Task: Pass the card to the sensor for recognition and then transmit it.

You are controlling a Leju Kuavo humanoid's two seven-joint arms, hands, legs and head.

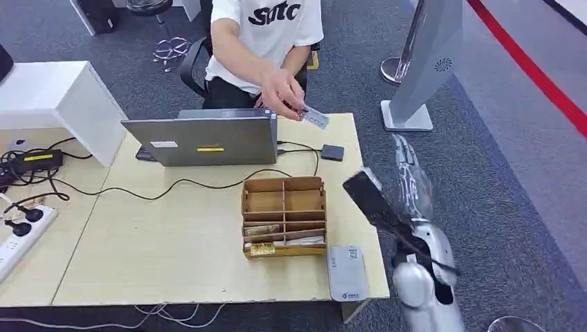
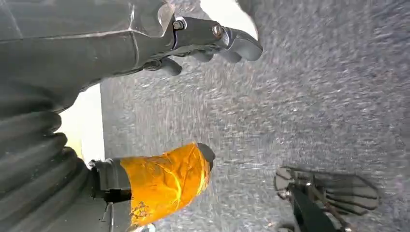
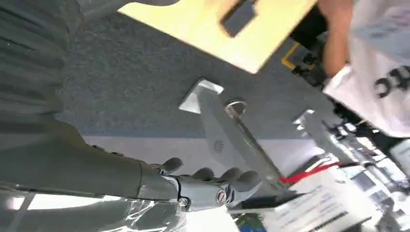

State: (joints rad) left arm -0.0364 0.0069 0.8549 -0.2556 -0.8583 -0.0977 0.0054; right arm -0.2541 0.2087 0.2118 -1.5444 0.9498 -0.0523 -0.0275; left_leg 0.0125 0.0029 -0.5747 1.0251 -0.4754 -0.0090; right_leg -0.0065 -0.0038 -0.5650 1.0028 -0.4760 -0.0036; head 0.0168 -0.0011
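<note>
The person's hand (image 1: 280, 90) is holding the card (image 1: 315, 117) at twelve o'clock over the bench (image 1: 173, 235), the handover not yet done, while the right hand (image 1: 410, 176) is hovering at three o'clock, fingers (image 3: 227, 178) apart and empty.

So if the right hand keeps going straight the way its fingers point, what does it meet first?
Probably nothing close: the right hand points past the table edge, over carpet, roughly toward the grey stand. Depth is unclear.
</note>
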